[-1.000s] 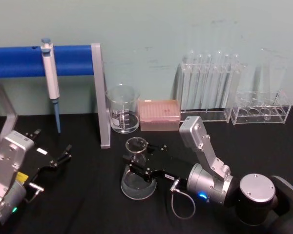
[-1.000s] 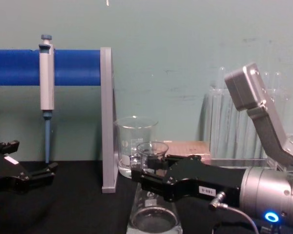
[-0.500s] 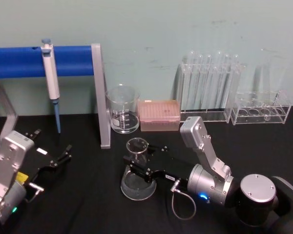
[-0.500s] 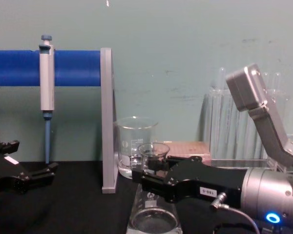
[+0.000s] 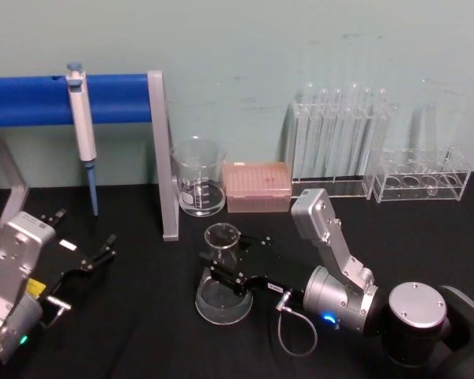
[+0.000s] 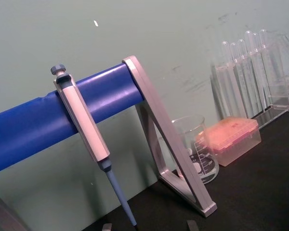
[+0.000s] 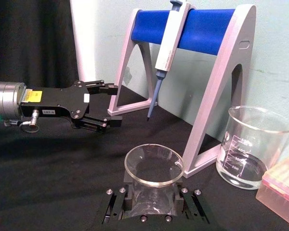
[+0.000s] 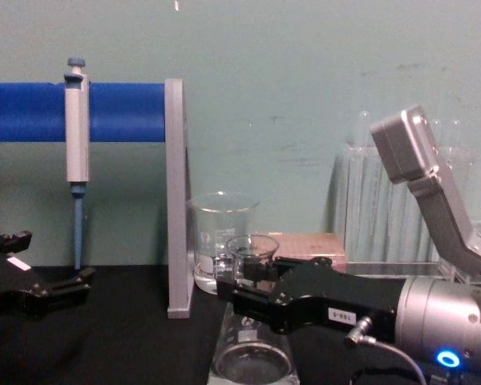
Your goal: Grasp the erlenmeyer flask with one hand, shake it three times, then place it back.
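Glass first: your erlenmeyer flask (image 5: 223, 276) stands with its wide base on the black worktop (image 5: 142, 332), in front of the pink tip box (image 5: 257, 186) and nearer you than the beaker (image 5: 198, 177). Your right hand (image 5: 227, 264) reaches in from the right and has its two black fingers (image 7: 116, 204) on either side of the flask's neck, just below the flared rim. From the right wrist view you can see the fingers pressed against the glass, so the hand is pinching the flask. In the chest view the base of the flask (image 8: 252, 357) sits low, under the hand (image 8: 248, 293), with a little clear liquid in it. Your left hand (image 5: 95, 259) rests at the left side of the worktop, well apart from the flask, its fingers spread and holding nothing. Behind it a pipette (image 5: 82, 134) hangs on the blue bar of the stand (image 5: 110, 99). Test tube racks (image 5: 340, 150) stand at the back right against the wall.
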### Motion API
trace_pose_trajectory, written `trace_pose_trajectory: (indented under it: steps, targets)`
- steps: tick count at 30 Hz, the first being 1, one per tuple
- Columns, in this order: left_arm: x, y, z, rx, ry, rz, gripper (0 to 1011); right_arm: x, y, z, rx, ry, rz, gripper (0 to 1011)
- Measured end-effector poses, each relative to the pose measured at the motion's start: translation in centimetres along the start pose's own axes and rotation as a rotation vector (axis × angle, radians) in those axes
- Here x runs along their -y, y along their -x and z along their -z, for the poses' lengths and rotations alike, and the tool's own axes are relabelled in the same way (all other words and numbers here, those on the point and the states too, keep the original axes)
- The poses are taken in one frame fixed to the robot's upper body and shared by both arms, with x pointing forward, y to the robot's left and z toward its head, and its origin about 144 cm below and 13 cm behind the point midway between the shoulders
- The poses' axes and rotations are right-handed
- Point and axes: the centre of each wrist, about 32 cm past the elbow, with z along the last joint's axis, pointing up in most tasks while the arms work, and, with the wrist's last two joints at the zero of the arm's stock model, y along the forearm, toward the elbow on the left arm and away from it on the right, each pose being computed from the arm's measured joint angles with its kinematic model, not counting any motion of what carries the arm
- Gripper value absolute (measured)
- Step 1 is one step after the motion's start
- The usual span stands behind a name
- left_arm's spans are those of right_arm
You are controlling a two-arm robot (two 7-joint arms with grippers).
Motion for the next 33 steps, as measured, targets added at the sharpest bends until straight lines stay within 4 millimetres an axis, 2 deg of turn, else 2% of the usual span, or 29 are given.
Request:
trace_pose_trajectory:
  steps: [7,10,20,24,27,33]
  targets:
    - [0.00,0.00,0.00,0.000,0.000,0.000,1001,0.00,0.00,0.01,0.000,0.001,0.000,452]
    - [0.00,0.00,0.00,0.000,0.000,0.000,1001,0.03,0.04,0.12,-0.001,0.007,-0.002,488]
    - [0.00,0.00,0.00,0.000,0.000,0.000,1001,0.01,0.05,0.11,-0.001,0.007,-0.002,841]
    - [0.00,0.00,0.00,0.000,0.000,0.000,1001,0.01,0.04,0.10,0.000,0.006,-0.002,941]
    - [0.00,0.00,0.00,0.000,0.000,0.000,1001,0.01,0.02,0.08,0.000,0.006,-0.001,999]
    - [0.00,0.00,0.00,0.000,0.000,0.000,1001,0.01,0.00,0.05,0.001,0.004,-0.001,1003]
